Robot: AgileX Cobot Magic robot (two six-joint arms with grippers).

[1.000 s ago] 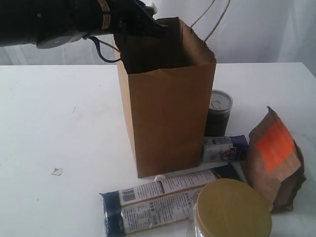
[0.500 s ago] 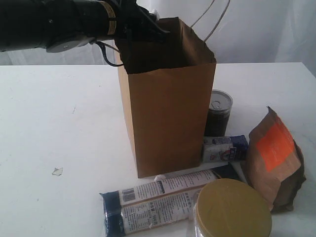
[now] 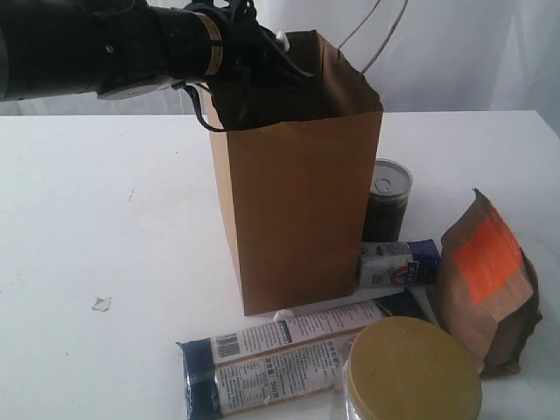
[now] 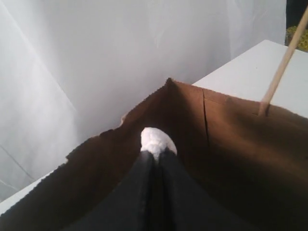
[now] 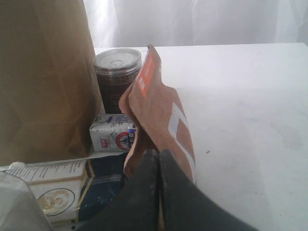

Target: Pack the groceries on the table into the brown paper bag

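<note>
Most of the packing looks undone from where I stand. On the broad, flat white surface the tall kraft-brown paper bag stands upright at centre frame, matte and creased, with its thin twisted-paper handles sticking up. Its inside is hidden, so I can't say whether anything has gone in. Five groceries lie outside it at lower right. The long glossy navy-and-tan packet lies flat at the bag's foot. The clear jar with a round gold lid is nearest the bottom edge, and the crinkled brown pouch with an orange label stands upright at the right edge. The dark cylindrical can with a silver lid sits just beside the bag, with the small soft blue-and-white packet in front of it. The left hand, at upper left over the bag's mouth, has its dark fingers nearly together with a white rounded lump at their tips; whether it is held I can't tell. The right hand is pressed closed on nothing, held well above the table.
</note>
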